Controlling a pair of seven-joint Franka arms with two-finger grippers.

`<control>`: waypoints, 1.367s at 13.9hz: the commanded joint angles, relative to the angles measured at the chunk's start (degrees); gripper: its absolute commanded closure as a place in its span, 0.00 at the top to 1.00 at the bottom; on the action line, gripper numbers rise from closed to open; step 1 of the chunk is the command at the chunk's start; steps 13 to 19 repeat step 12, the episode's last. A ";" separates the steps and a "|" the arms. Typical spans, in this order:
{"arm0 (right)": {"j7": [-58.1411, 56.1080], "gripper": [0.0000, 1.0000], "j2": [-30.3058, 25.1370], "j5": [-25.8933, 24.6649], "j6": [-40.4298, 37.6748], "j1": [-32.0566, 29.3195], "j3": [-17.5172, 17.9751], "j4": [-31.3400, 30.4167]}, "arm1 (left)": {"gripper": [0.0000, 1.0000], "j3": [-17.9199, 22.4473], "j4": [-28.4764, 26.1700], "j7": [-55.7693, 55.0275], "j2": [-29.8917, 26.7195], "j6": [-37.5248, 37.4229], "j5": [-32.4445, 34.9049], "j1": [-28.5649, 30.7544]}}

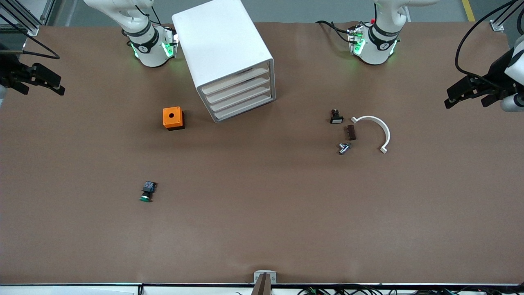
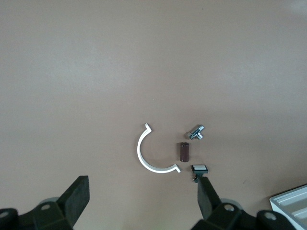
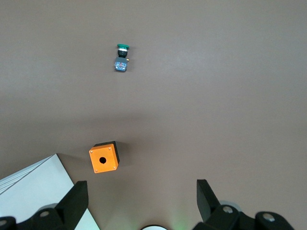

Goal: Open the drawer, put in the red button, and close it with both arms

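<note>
The red button shows in no view. A white cabinet (image 1: pixel 223 49) with several shut drawers (image 1: pixel 239 96) stands between the arm bases; one of its corners shows in the left wrist view (image 2: pixel 290 201) and in the right wrist view (image 3: pixel 29 187). My left gripper (image 1: pixel 466 98) hangs open and empty over the left arm's end of the table, and its wide-apart fingers show to either side of the white half-ring in the left wrist view (image 2: pixel 143 184). My right gripper (image 1: pixel 43 87) hangs open and empty over the right arm's end, also seen in the right wrist view (image 3: pixel 141 184).
A green-capped button (image 1: pixel 147 191) (image 3: pixel 122 58) lies nearer the front camera than an orange box with a hole (image 1: pixel 173 118) (image 3: pixel 103 157). Toward the left arm's end lie a white-capped black button (image 1: pixel 336 117) (image 2: pixel 199 169), a brown block (image 1: pixel 351 132), a metal fitting (image 1: pixel 344 148) and a white half-ring (image 1: pixel 376 127).
</note>
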 commanded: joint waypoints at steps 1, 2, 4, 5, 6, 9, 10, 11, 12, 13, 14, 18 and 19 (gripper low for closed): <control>-0.58 1.00 -1.68 0.31 0.82 -0.39 0.02 -1.51 | 0.99 -0.80 1.42 0.84 0.39 -1.34 1.60 0.81; -0.58 1.00 -1.68 0.31 1.08 -0.30 0.02 -1.42 | 0.99 -0.89 1.51 1.45 0.21 -1.34 1.86 0.81; -0.67 1.00 -1.59 0.31 2.22 -0.30 0.02 -1.25 | 0.99 -0.89 1.51 2.15 0.21 -1.34 1.87 0.81; -0.58 1.00 -1.59 0.31 2.66 -0.30 0.02 -1.07 | 0.99 -0.89 1.51 1.63 0.30 -1.34 1.87 0.72; -0.58 1.00 -1.59 0.40 2.75 -0.21 0.02 -0.99 | 0.99 -0.80 1.51 1.45 0.56 -1.34 1.87 0.63; -0.58 1.00 -1.68 0.40 2.75 0.05 0.11 -0.90 | 1.00 -0.89 1.51 1.45 0.47 -1.34 1.78 0.63; -0.58 1.00 -1.77 0.84 2.66 0.14 0.11 -0.90 | 0.99 -0.89 1.51 1.37 0.47 -1.34 1.78 0.72; -0.58 1.00 -1.77 0.93 2.66 0.14 0.11 -0.90 | 1.00 -0.89 1.51 1.28 0.56 -1.34 1.78 0.72; -0.58 1.00 -1.77 1.02 2.66 0.14 0.11 -0.90 | 0.99 -0.89 1.51 1.28 0.56 -1.34 1.78 0.72; -0.58 1.00 -1.77 1.02 2.66 0.14 0.11 -0.90 | 0.99 -0.89 1.51 1.28 0.56 -1.34 1.78 0.72; -0.58 1.00 -1.77 1.02 2.66 0.14 0.11 -0.90 | 0.99 -0.89 1.51 1.28 0.56 -1.34 1.78 0.72; -0.58 1.00 -1.77 1.02 2.66 0.14 0.11 -0.90 | 0.99 -0.89 1.51 1.28 0.56 -1.34 1.78 0.72; -0.58 1.00 -1.77 1.02 2.66 0.14 0.11 -0.90 | 0.99 -0.89 1.51 1.28 0.56 -1.34 1.78 0.72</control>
